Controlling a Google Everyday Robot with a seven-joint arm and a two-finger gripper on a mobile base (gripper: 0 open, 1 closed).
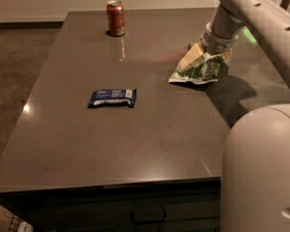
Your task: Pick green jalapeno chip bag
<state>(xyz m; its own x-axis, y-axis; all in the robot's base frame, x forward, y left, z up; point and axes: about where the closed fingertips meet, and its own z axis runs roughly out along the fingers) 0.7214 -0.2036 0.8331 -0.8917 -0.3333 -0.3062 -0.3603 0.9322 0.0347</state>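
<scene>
Shows the end effector (196, 58) at upper right of the frame, down on the top edge of the green jalapeno chip bag (200, 73). Not yet gripping, still wide. Places the bag crumpled on the worktop (135, 153), directly beneath, spreading toward lower left, long axis roughly left to right. Calls, probably, for closing and lifting, no sideways reach.

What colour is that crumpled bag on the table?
The chip bag is light green with white print, camera view; the hand is at its top.
</scene>
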